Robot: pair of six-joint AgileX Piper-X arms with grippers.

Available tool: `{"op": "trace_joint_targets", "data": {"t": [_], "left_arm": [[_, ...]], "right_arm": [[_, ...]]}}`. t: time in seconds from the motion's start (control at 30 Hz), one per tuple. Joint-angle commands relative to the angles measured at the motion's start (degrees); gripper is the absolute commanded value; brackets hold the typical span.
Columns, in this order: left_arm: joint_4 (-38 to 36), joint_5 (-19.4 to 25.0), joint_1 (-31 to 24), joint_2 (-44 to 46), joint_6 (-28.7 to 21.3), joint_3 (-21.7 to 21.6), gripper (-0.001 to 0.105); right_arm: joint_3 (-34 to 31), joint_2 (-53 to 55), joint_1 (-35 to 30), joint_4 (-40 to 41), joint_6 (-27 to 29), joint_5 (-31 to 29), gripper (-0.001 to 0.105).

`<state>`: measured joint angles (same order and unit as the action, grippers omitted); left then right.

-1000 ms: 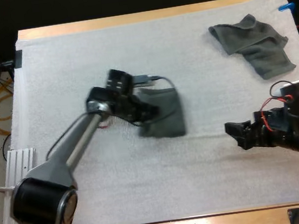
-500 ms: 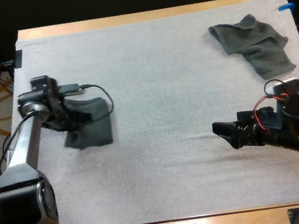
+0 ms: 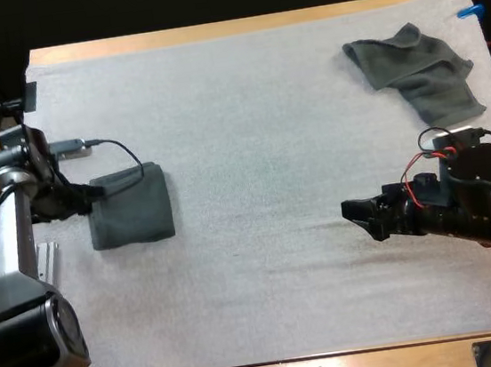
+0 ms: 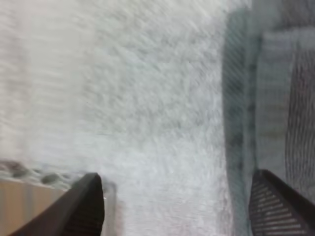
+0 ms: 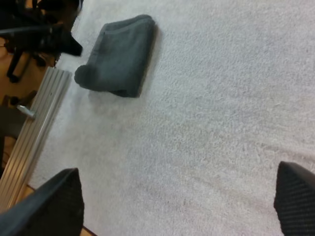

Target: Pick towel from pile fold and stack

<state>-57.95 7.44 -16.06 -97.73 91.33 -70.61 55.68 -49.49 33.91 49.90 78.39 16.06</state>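
Observation:
A folded grey-green towel (image 3: 130, 207) lies flat near the mat's left edge, also seen in the right wrist view (image 5: 118, 56). My left gripper (image 3: 81, 195) sits at the towel's left side with its jaws apart. In its own wrist view the left gripper (image 4: 175, 179) spans bare mat, with the towel's edge (image 4: 275, 98) by one finger. A crumpled towel (image 3: 420, 72) rests at the far right of the mat. My right gripper (image 3: 361, 214) hovers open over bare mat at the right, its fingers (image 5: 54, 201) wide apart and holding nothing.
A metal rail (image 5: 34, 132) runs along the table's left side, just beyond the white mat's (image 3: 250, 147) edge and close to my left arm. Wide bare mat lies between the two towels.
My left arm swept the folded towel from the mat's middle to its left edge, then its fingers opened and let it go. The right gripper crept slightly leftward.

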Motion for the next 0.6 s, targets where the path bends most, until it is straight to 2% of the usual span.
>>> {"op": "trace_joint_targets", "data": {"t": [0.0, 0.17, 0.33, 0.57], "left_arm": [[-0.70, 0.89, 0.28, 1.78, -0.20, -1.33, 0.060], [-0.58, -1.15, 2.08, 7.80, 0.27, -2.66, 0.060], [-1.46, -9.79, 6.86, 16.89, 2.76, -2.19, 0.060], [-0.33, -9.61, 16.24, 27.03, 4.87, -2.19, 0.060]], "right_arm": [[0.10, 0.13, 0.08, -0.40, -0.12, 0.68, 0.077], [0.10, 0.13, 0.08, -1.80, -0.12, 0.68, 0.077], [0.10, 0.13, 0.08, -4.75, -0.12, 0.88, 0.077], [0.10, -0.78, -0.17, -6.52, 1.39, 0.40, 0.077]]}}
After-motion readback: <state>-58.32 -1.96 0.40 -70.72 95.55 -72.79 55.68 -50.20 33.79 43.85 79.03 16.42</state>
